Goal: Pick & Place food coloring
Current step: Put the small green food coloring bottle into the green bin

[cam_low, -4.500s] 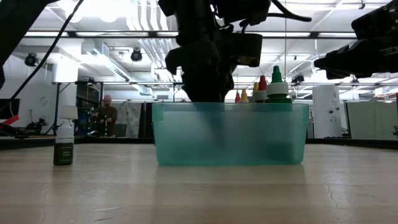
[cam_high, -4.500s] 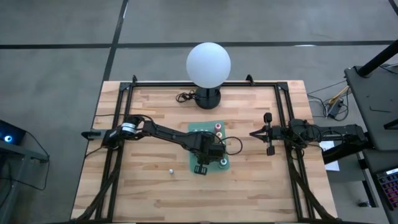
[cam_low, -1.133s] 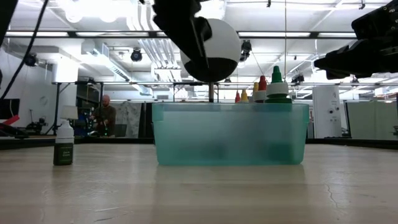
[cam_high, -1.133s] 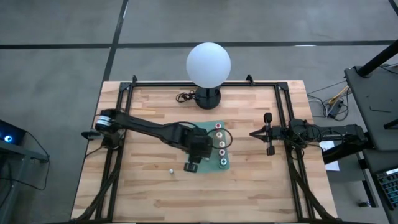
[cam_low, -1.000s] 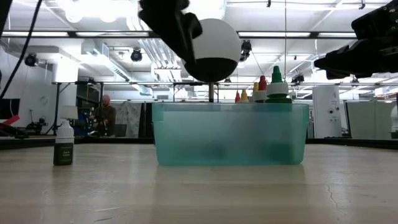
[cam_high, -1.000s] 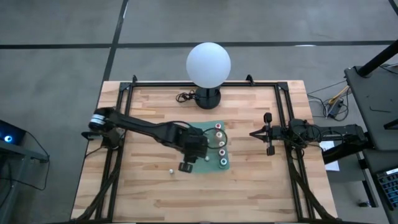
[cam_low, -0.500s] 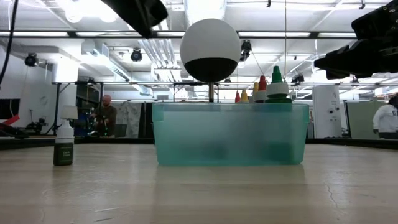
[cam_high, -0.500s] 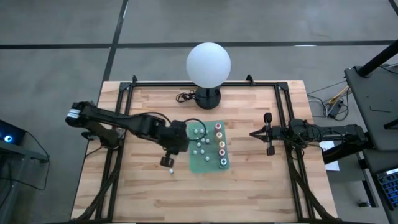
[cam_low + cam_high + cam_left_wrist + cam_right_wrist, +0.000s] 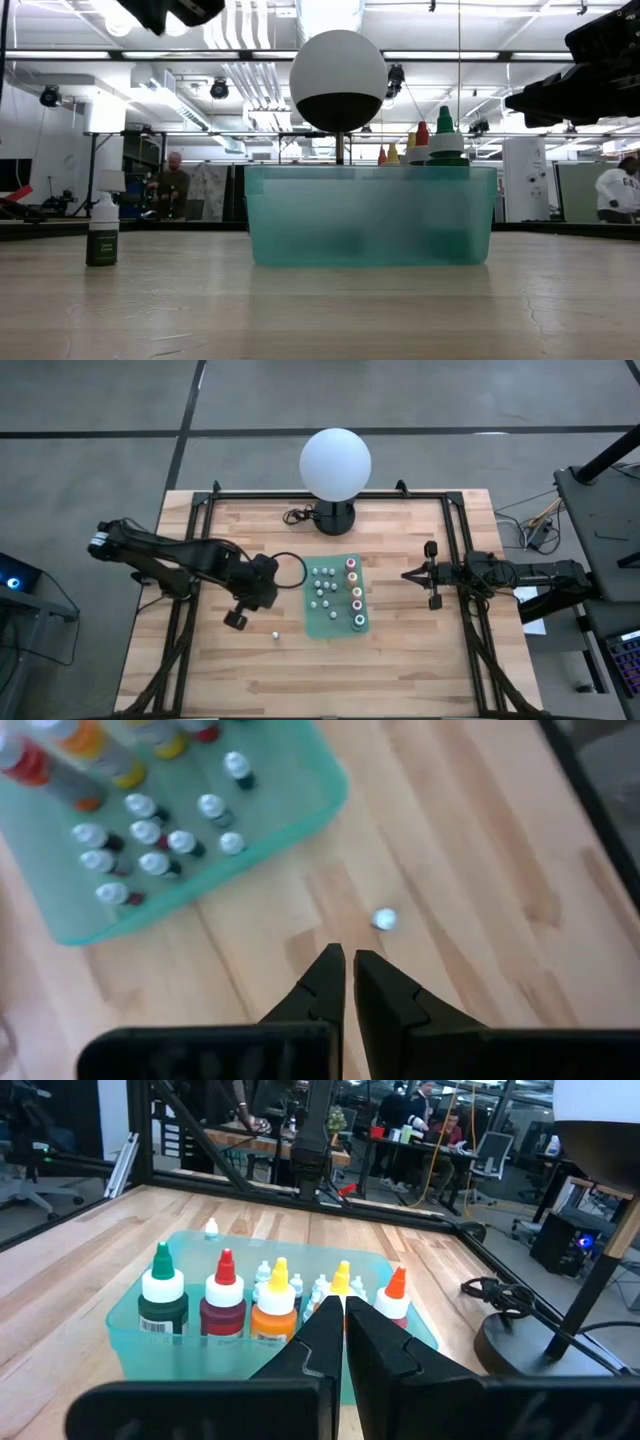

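Observation:
A teal bin on the table holds the food coloring: a row of coloured-top bottles and several small whitish ones, all upright. One small white-capped bottle stands alone on its base on the wood, left of the bin's near corner. My left gripper hangs shut above the table, left of this lone bottle, touching nothing. My right gripper waits shut to the right of the bin.
A white globe lamp stands on a dark base at the far edge, its cord beside it. A cable loop from the left arm lies left of the bin. Bare wood lies along the near side. People show in the room behind.
My left gripper has drawn back from over the bin toward the table's left edge and risen, so it now hangs left of the lone bottle. The small bottles in the bin, covered by the arm before, are now in plain view. Nothing else has moved.

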Controlling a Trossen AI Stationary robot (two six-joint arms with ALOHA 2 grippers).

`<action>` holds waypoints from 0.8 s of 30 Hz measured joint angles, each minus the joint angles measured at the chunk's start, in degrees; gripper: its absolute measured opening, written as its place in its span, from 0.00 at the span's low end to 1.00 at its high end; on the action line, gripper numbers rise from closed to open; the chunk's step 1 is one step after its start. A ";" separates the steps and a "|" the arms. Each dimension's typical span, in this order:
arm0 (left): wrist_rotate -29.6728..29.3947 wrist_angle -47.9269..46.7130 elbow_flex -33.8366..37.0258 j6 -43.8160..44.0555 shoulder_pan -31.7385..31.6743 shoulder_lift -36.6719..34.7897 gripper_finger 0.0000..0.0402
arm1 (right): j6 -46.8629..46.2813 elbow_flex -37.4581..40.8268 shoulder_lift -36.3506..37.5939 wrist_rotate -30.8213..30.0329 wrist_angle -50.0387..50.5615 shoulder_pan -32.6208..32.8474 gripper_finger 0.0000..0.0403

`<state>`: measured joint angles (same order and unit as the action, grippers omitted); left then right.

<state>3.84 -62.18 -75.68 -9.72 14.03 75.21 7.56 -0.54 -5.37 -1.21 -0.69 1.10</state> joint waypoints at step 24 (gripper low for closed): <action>6.25 -7.21 -0.68 -21.97 5.74 3.42 0.00 | 0.08 0.00 0.02 0.00 0.00 0.00 0.02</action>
<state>10.09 -69.39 -76.36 -31.69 19.77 78.63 7.64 -0.54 -5.34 -1.21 -0.69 1.10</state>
